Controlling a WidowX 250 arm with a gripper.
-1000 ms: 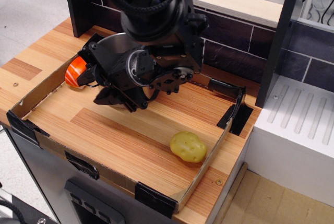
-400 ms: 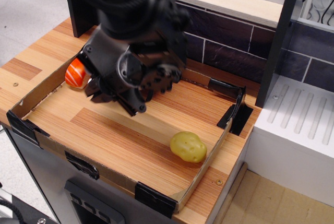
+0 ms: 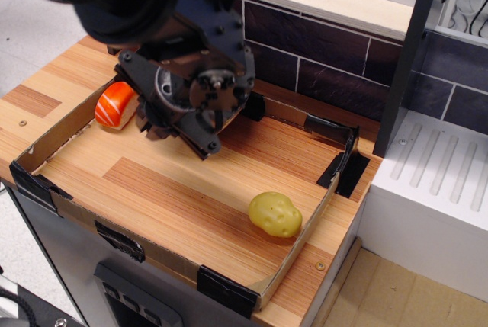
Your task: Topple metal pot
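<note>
The metal pot is hidden behind my arm's large black wrist, which covers the back left of the tray. My gripper (image 3: 177, 135) hangs low over the wooden floor of the tray, just right of the orange and white toy. Its fingers are dark against the dark wrist, so I cannot tell whether they are open or shut, or whether they touch the pot.
An orange and white toy (image 3: 114, 104) lies at the tray's left wall. A yellow potato toy (image 3: 274, 214) lies near the front right corner. A low cardboard wall (image 3: 72, 213) with black tape rings the wooden tray. A dark tiled wall (image 3: 335, 60) stands behind, and a white unit (image 3: 435, 182) to the right.
My arm has swung left and toward the back. The strip of shiny metal seen behind the wrist one second ago is now covered. The orange toy shows more fully.
</note>
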